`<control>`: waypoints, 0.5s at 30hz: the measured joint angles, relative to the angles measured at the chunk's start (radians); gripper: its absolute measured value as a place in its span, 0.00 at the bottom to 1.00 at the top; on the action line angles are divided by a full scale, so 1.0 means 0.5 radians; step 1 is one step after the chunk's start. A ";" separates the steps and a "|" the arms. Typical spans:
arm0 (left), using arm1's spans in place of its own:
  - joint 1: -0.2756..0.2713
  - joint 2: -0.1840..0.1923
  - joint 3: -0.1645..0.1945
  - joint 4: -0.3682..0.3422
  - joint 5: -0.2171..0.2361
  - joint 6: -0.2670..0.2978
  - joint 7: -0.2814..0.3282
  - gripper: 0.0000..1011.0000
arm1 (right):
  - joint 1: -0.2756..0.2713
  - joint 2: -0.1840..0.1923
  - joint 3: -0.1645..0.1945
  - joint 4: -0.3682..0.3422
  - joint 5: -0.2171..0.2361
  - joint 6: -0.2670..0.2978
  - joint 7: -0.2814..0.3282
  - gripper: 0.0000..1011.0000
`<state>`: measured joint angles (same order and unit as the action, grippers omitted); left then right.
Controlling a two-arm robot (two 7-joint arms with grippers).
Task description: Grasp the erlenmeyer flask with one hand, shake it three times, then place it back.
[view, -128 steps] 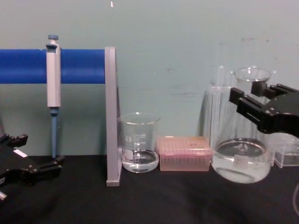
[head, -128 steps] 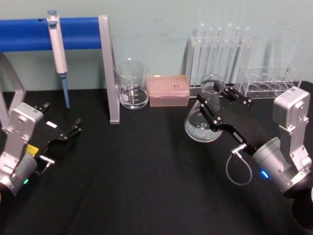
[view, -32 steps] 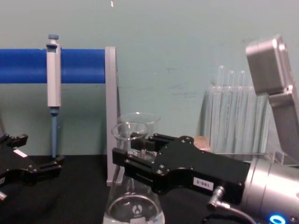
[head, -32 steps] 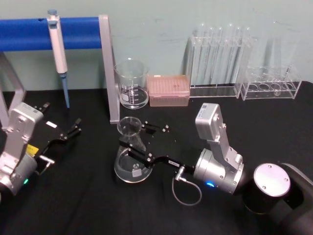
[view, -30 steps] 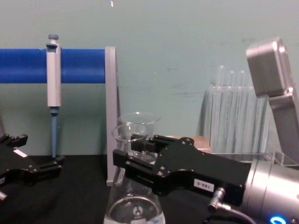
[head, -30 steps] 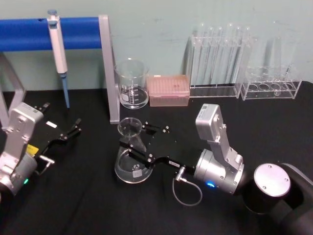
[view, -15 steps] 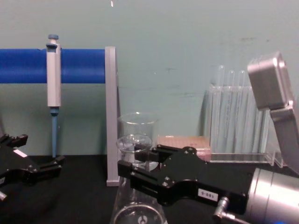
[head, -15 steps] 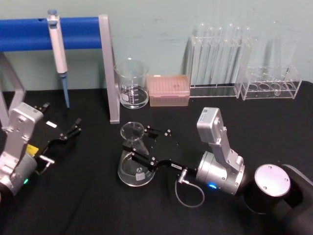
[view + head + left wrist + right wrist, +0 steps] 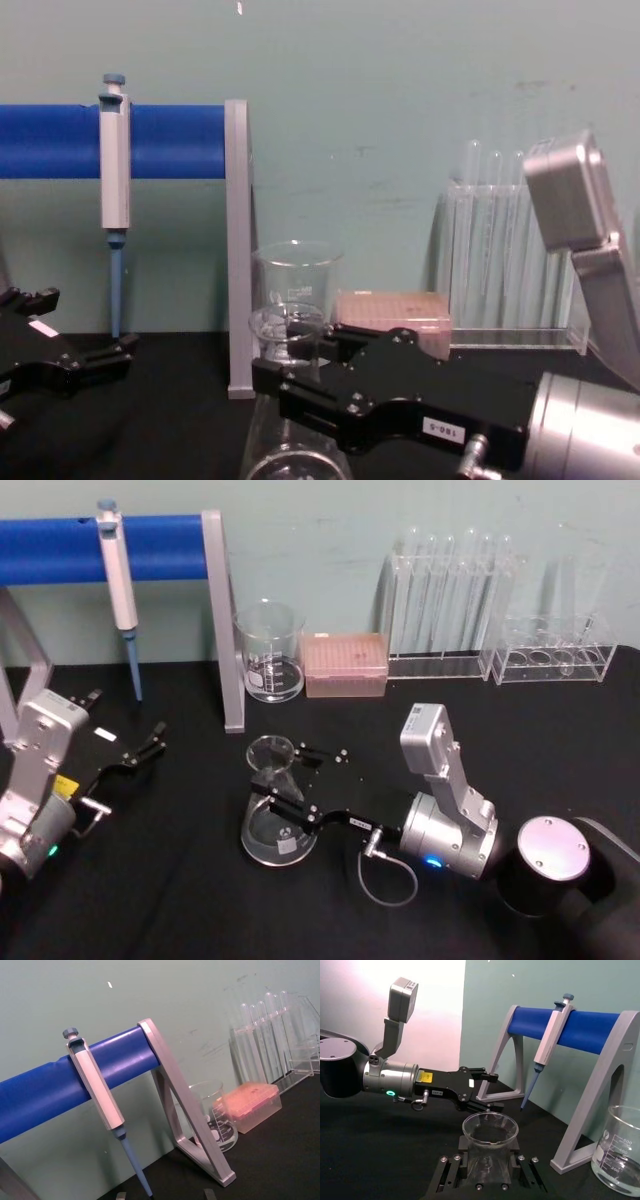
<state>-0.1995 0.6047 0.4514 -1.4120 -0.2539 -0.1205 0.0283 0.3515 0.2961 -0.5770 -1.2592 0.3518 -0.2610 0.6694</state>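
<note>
The erlenmeyer flask [image 9: 277,825] is held upright just above the black table [image 9: 180,900] near its middle, with a little clear liquid in its wide base. My right gripper [image 9: 285,774] reaches in from the right and is shut on the flask's neck just under the rim. In the right wrist view the flask's rim [image 9: 490,1129] sits between the two black fingers [image 9: 454,1161]. The chest view shows the rim [image 9: 286,324] above the right gripper [image 9: 300,362]. My left gripper [image 9: 128,716] stays parked at the left, open and holding nothing, and shows across the table as the left gripper [image 9: 492,1091].
A glass beaker [image 9: 269,650] and a pink tip box [image 9: 344,664] stand behind the flask. A blue pipette stand [image 9: 150,548] with a hanging pipette [image 9: 120,580] fills the back left. Test tube racks [image 9: 450,600] line the back right.
Over the last second my right gripper has lowered the flask a little and drawn it slightly toward me; earlier it carried the flask from the back right. The left arm has not moved.
</note>
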 joint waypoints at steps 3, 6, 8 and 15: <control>0.000 0.000 0.000 0.000 0.000 0.000 0.000 0.99 | 0.005 -0.003 -0.004 0.013 0.002 0.000 0.004 0.45; 0.000 0.000 0.000 0.000 0.000 0.000 0.000 0.99 | 0.011 -0.007 -0.007 0.027 0.004 0.000 0.008 0.45; 0.000 0.000 0.000 0.000 0.000 0.000 0.000 0.99 | 0.013 -0.009 -0.009 0.033 0.005 0.000 0.010 0.45; 0.000 0.000 0.000 0.000 0.000 0.000 0.000 0.99 | 0.018 -0.009 -0.017 0.044 0.005 0.013 0.014 0.45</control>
<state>-0.1996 0.6047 0.4514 -1.4120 -0.2539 -0.1205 0.0283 0.3606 0.2918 -0.5853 -1.2370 0.3545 -0.2547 0.6765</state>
